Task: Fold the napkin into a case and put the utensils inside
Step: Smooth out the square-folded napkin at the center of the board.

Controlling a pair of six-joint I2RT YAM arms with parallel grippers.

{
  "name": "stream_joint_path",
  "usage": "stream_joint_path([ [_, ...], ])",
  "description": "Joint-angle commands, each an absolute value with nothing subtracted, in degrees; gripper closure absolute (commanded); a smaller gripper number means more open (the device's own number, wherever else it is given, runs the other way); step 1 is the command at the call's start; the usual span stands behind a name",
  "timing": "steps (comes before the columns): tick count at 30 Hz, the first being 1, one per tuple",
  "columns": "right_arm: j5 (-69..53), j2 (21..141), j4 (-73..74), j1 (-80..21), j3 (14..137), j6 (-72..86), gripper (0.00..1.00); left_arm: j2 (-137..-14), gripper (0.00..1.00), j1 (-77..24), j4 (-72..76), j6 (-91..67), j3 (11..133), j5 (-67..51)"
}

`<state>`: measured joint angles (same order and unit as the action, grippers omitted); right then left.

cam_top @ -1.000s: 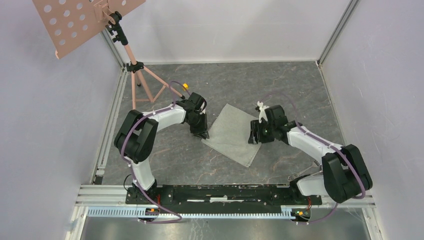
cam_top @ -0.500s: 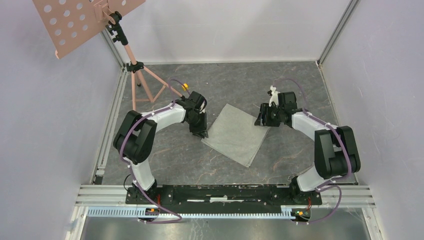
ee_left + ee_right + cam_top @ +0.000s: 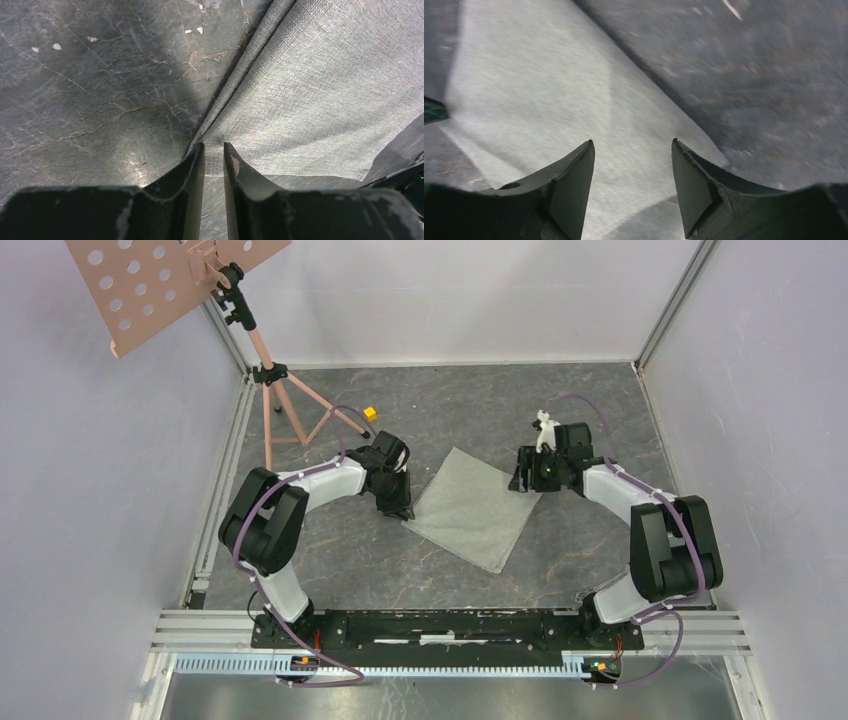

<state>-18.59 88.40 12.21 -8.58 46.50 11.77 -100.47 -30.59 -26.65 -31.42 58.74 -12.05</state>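
The napkin (image 3: 475, 508) is a pale grey-green cloth lying flat as a diamond in the middle of the table. My left gripper (image 3: 403, 508) is at its left corner. In the left wrist view the jaws (image 3: 214, 147) are nearly closed with the napkin (image 3: 310, 90) corner just beneath them, and the cloth edge is ridged up from there. My right gripper (image 3: 524, 480) is at the napkin's right corner. In the right wrist view it (image 3: 632, 145) is open and empty just above the napkin (image 3: 549, 90). Utensils are partly in view beside the base of my right arm.
A small yellow cube (image 3: 369, 412) lies behind the left arm. A pink music stand (image 3: 270, 370) stands at the back left corner. Pale walls with metal rails enclose the dark marbled table (image 3: 590, 420).
My right gripper has moved from over the napkin's right part out to its right corner and further back. My left arm has shifted slightly.
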Motion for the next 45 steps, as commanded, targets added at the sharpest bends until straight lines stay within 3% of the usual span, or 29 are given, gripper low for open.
stream_joint_path([
  [1, -25.05, 86.54, 4.28, -15.17, 50.89, 16.19, 0.34, -99.85, 0.72, -30.69, -30.34, -32.2, 56.35, -8.77],
  [11, -32.96, 104.9, -17.46, -24.6, 60.51, 30.58, 0.36, -100.15, 0.72, -30.67, -30.22, -32.02, 56.08, -9.14],
  [25, -36.42, 124.69, -18.61, -21.15, 71.76, 28.98, 0.38, -98.82, 0.72, -30.7, -27.6, -32.97, 50.07, -10.15],
  [34, -32.01, 114.91, 3.03, -21.09, 78.76, 17.2, 0.37, -94.88, 0.72, -30.84, -27.4, -34.91, 47.64, -11.82],
  [45, -22.28, 88.22, 7.84, -18.58, 50.77, 12.57, 0.37, -92.33, 0.7, -32.71, -26.43, -36.92, 47.2, -12.48],
])
